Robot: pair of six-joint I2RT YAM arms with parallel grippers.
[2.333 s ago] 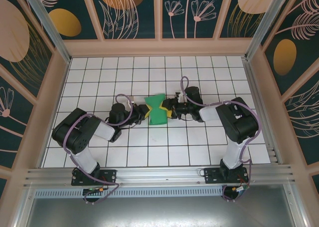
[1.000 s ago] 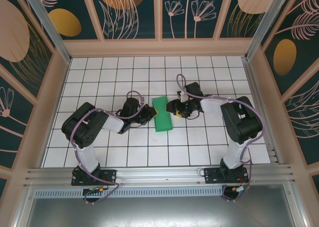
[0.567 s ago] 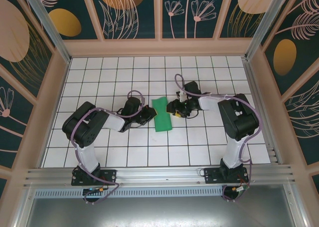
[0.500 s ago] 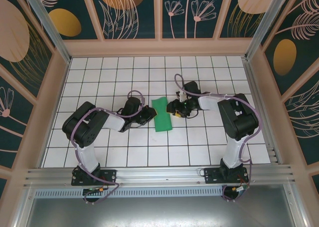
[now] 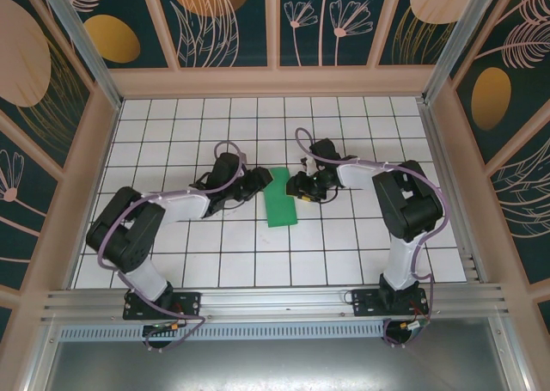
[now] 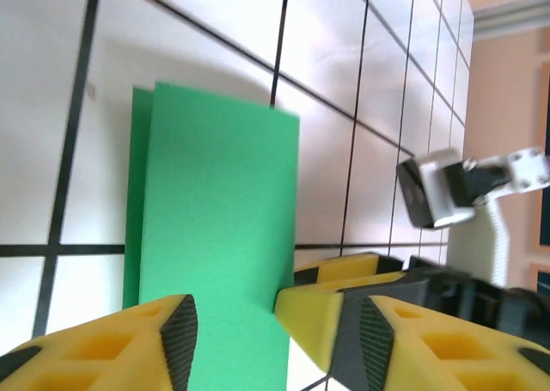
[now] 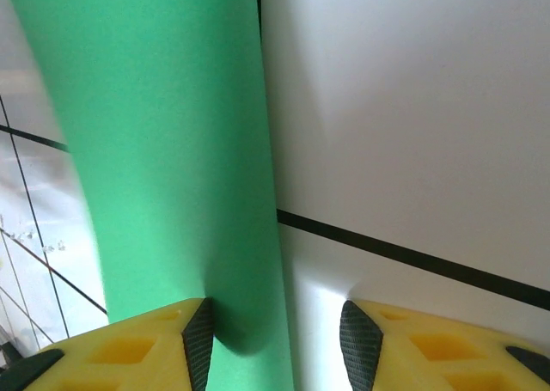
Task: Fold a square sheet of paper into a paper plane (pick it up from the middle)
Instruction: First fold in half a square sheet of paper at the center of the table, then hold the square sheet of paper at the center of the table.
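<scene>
Green paper (image 5: 280, 200) may be skewed if nudged by the left end effector (image 6: 269, 324) or right end effector (image 7: 275, 332), both spread wide.

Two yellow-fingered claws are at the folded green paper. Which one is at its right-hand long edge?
The right gripper, reaching in from the right side. The left gripper is at the opposite long edge of the folded bright green paper.
</scene>
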